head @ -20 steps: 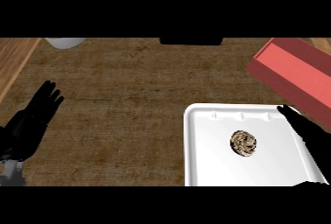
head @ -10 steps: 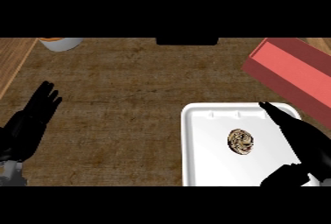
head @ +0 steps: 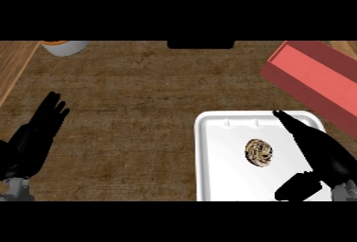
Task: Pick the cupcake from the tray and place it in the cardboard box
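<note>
A brown, swirl-topped cupcake [head: 259, 152] sits near the middle of the white tray [head: 217, 156] at the lower right. My right hand [head: 319, 151] hovers over the tray's right side, just right of the cupcake, fingers straight and pointing up-left, thumb spread below; it is open and holds nothing. A red box [head: 317, 75] lies tilted at the upper right, beyond the tray. My left hand [head: 35, 137] rests open at the left edge, fingers up.
A light-coloured cup with an orange inside [head: 63, 46] stands at the far left corner. A dark object [head: 200, 44] lies at the far edge, centre. A lighter wooden strip [head: 12, 66] runs along the counter's left side.
My right hand has come in over the tray from the right edge, nearer to the cupcake. The view has shifted slightly. The left hand has stayed in place.
</note>
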`<state>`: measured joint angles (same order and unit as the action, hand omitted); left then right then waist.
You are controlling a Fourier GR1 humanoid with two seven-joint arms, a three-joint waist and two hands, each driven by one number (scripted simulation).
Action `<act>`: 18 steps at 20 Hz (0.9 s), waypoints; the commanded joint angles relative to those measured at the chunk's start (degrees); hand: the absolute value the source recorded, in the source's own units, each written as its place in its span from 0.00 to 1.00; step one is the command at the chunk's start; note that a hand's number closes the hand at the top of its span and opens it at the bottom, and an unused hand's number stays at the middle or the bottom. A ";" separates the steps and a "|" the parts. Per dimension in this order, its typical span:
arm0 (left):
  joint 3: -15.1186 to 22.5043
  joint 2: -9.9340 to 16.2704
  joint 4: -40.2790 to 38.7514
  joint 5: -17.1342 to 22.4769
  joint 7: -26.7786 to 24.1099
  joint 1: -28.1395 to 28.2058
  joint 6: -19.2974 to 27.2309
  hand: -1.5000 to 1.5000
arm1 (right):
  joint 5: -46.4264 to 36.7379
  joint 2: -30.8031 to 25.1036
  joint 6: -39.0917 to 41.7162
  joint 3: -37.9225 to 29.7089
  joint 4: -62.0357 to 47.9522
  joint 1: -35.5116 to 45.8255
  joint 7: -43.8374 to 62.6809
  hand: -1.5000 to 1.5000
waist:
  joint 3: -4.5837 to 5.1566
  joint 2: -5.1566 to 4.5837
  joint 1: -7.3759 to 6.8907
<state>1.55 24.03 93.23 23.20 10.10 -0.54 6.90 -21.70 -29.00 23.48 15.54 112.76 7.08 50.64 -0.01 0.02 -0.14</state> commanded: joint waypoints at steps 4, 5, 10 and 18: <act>-2.36 -2.74 -3.67 -1.79 -3.85 1.37 -4.84 0.50 | -9.35 5.66 -1.29 3.02 -2.68 0.04 -2.95 0.00 | 0.02 -0.03 0.02; -2.72 -2.91 -1.14 -3.46 -1.33 0.96 -3.44 0.50 | -5.97 5.36 3.65 -0.69 0.55 1.92 0.44 0.00 | 0.02 0.01 0.05; -6.68 -1.45 -0.50 -1.77 1.16 0.20 -5.72 0.50 | -12.70 8.22 2.38 3.18 -4.88 1.24 -1.52 0.00 | 0.01 -0.01 -0.06; -4.26 -6.54 1.05 -6.21 5.86 -2.83 -3.26 0.50 | -17.10 11.08 2.71 2.43 -6.20 -1.01 -4.08 0.00 | 0.00 0.01 0.17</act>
<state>-3.92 19.81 92.96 19.14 13.31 -1.97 1.67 -34.95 -19.67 27.82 16.49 106.95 8.53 47.82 0.01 0.02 -0.07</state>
